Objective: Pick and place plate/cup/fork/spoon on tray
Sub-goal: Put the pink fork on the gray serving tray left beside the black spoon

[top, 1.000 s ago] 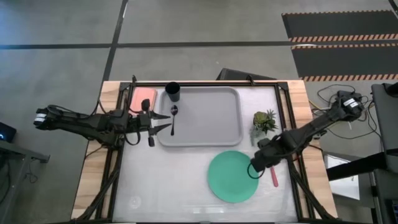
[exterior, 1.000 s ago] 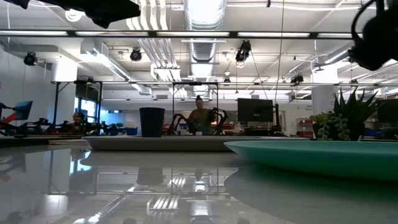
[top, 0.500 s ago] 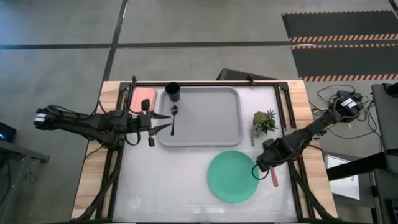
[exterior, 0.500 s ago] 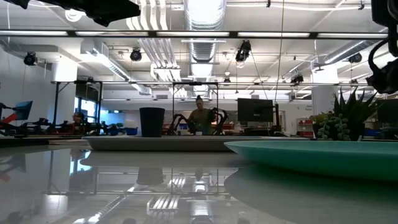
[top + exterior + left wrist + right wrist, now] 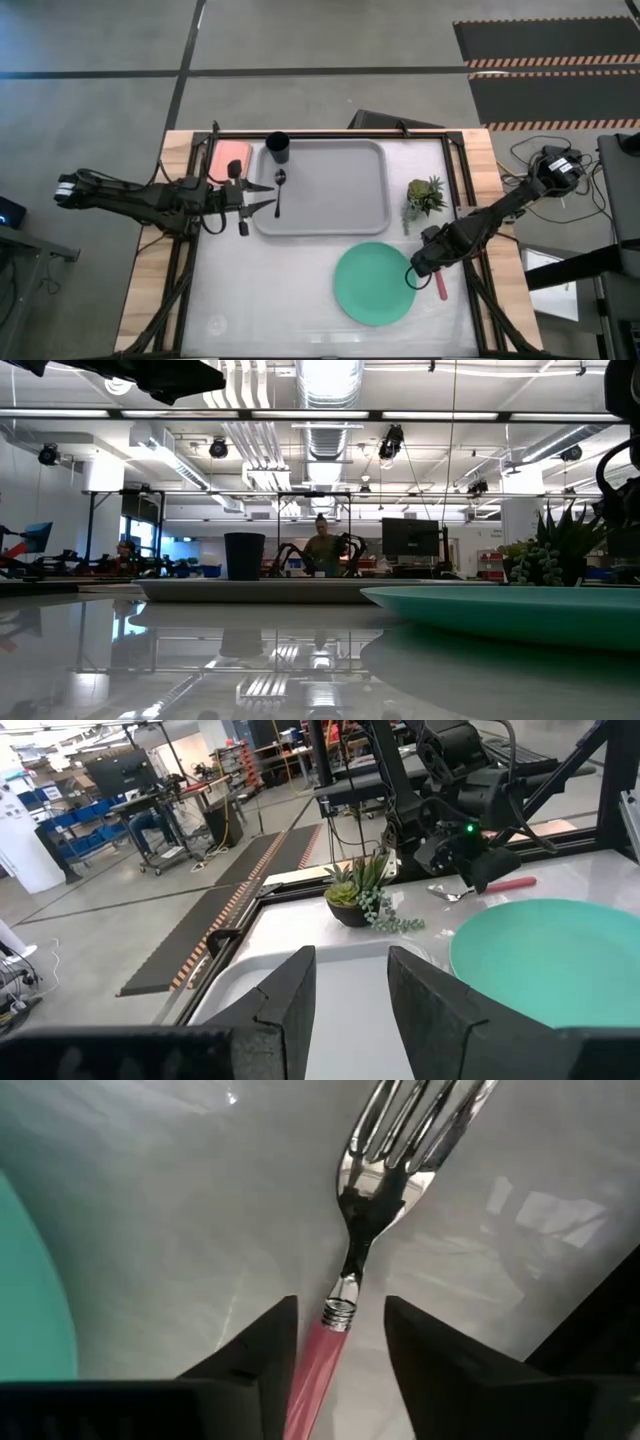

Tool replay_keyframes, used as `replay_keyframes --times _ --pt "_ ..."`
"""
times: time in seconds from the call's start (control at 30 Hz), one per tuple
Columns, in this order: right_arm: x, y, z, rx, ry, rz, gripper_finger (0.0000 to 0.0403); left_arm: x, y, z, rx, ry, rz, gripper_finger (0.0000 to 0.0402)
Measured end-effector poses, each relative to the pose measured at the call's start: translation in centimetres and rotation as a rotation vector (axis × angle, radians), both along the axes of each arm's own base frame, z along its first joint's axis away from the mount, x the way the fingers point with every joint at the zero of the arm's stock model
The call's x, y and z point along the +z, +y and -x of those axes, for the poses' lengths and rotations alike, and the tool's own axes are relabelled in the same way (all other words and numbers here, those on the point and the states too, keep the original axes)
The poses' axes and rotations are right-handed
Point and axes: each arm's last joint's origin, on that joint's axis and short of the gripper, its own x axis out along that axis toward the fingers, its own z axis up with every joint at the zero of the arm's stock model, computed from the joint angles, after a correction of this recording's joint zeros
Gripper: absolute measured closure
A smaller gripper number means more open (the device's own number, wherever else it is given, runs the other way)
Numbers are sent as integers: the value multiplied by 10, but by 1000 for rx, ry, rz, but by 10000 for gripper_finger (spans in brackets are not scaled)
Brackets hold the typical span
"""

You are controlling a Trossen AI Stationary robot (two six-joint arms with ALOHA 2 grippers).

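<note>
The light-grey tray (image 5: 340,190) holds the black cup (image 5: 278,148) upright in its far left corner and the dark spoon (image 5: 279,190) flat near its left rim. The mint-green plate (image 5: 375,283) lies flat on the table, on the near side of the tray. The pink-handled fork (image 5: 345,1280) lies flat on the table right of the plate. My right gripper (image 5: 338,1330) is open and low over the fork, one finger on either side of the handle's tine end, not touching it. My left gripper (image 5: 265,197) hovers open at the tray's left rim, beside the spoon, with nothing between its fingers.
A small potted plant (image 5: 425,197) stands right of the tray, just beyond my right gripper. A pink pad (image 5: 228,160) lies left of the tray. Bare tabletop stretches along the near edge, left of the plate. Black frame rails run along the table's left and right sides.
My right gripper has moved off the plate's right rim toward the table's right edge and gone down over the fork.
</note>
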Motion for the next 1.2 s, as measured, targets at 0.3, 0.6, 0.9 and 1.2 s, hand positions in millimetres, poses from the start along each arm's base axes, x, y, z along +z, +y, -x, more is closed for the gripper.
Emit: replay_keyframes --times 0.3,0.6,0.9,1.2 --pt "-6 -3 3 1 0 29 250 0 0 0 0 0 -1 292" --pt "-10 -5 8 -19 27 41 367 0 0 0 0 2 -2 292" --pt "5 2 0 57 14 -38 387 0 0 0 -1 2 -2 292" --pt "37 6 -8 35 23 -47 389 0 0 0 -1 2 -2 292"
